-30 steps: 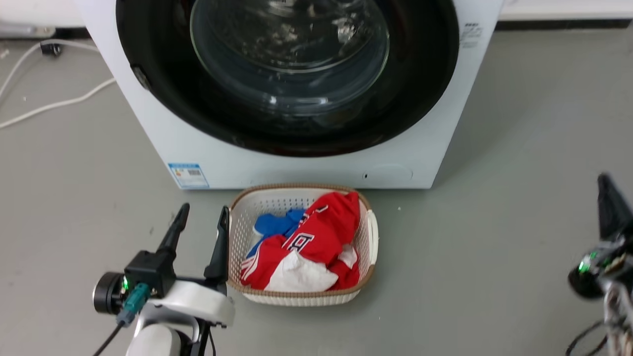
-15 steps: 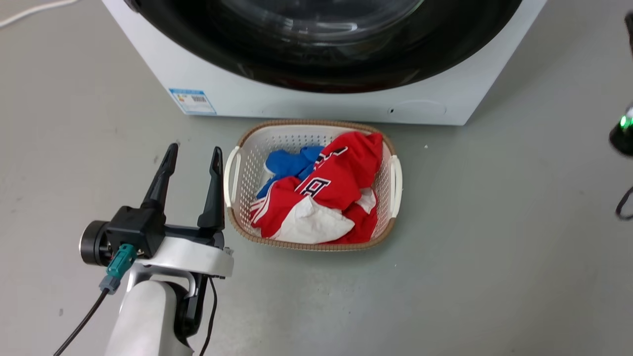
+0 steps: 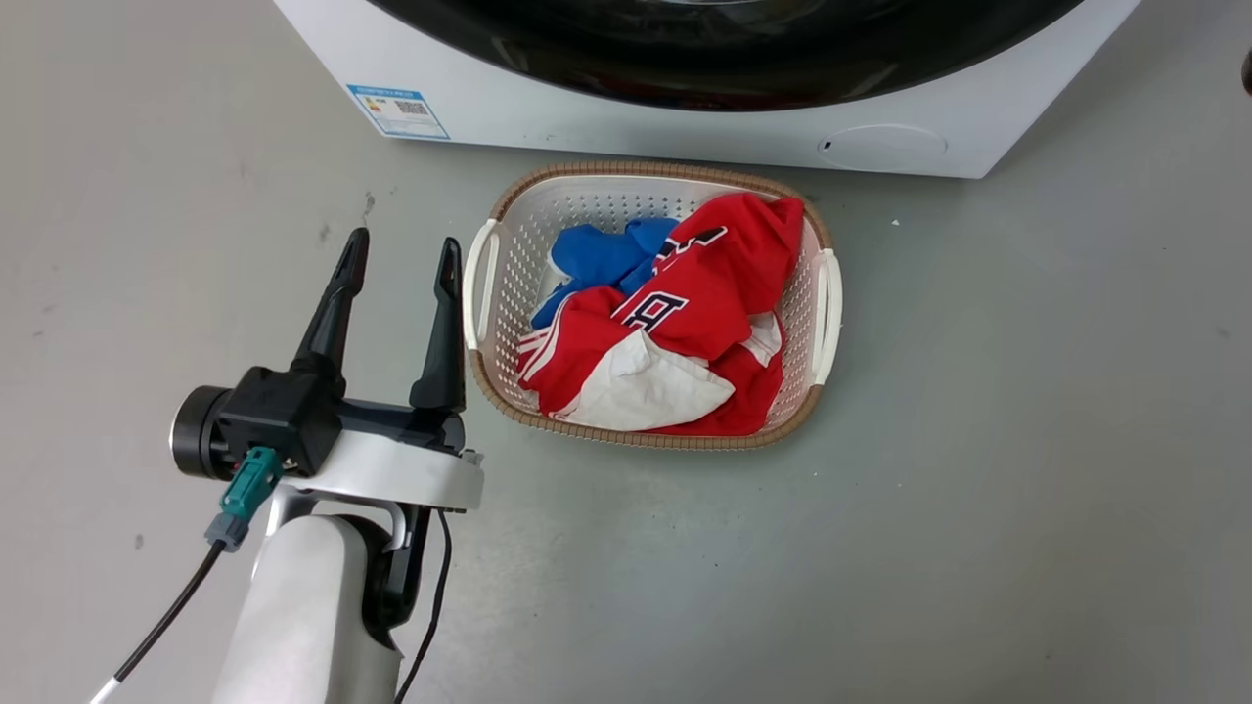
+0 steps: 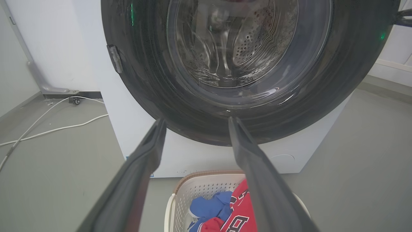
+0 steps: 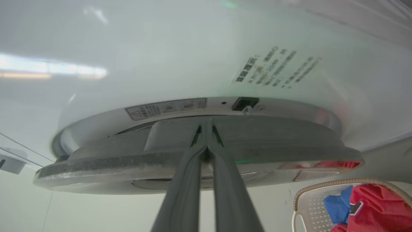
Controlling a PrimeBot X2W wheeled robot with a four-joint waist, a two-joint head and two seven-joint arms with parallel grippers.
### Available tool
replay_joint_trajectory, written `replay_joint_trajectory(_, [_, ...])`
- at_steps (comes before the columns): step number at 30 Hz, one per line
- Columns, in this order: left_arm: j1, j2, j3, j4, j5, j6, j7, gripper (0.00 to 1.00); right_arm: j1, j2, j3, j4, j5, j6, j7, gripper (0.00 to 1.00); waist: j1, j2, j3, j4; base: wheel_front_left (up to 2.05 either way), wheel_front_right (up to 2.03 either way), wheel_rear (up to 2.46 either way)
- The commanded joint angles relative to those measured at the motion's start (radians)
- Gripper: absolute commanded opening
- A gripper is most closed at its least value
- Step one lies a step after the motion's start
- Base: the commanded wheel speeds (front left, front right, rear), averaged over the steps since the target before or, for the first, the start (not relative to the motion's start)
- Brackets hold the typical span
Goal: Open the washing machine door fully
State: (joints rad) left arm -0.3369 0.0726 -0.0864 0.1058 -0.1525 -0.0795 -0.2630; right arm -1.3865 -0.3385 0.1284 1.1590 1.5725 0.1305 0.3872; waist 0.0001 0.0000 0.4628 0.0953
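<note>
The washing machine [image 3: 626, 122] is a white box at the top of the head view, with the lower rim of the glossy black washing machine door [image 3: 724, 68] above it. My left gripper [image 3: 401, 249] hangs open and empty over the floor, left of the basket. In the left wrist view it [image 4: 197, 120] points at the door [image 4: 225, 80] from a distance. My right gripper [image 5: 206, 127] is shut, its tips in a recess at the door's edge [image 5: 193, 167]. There the door stands a little off the white front [image 5: 161, 48], showing a silver ring with a latch slot.
A white basket [image 3: 827, 293] with red, blue and white clothes sits on the grey floor right before the machine. It also shows in the left wrist view [image 4: 193, 187] and the right wrist view [image 5: 309, 193]. White cables [image 4: 48, 129] lie on the floor left of the machine.
The head camera has tilted down, so machine and basket slid up the picture. My right gripper rose from the lower right toward the door's right side. My left gripper stayed open.
</note>
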Motion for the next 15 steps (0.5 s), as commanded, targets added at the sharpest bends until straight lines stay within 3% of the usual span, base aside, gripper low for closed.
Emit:
replay_joint_trajectory(1, [-0.02, -0.004, -0.005, 0.0, 0.009, -0.008, -0.003, 1.0, -0.041, 0.016, 0.012, 0.017, -0.014, 0.0, 0.005, 0.0, -0.0001, 0.0, 0.012, 0.009, 0.0, 0.0, 0.0])
replay_joint_trajectory(15, [-0.02, -0.012, -0.005, 0.01, 0.007, -0.018, -0.003, 1.0, -0.075, 0.046, 0.047, 0.068, -0.043, 0.001, 0.054, 0.0, -0.0001, 0.0, 0.01, 0.009, 0.0, 0.0, 0.0])
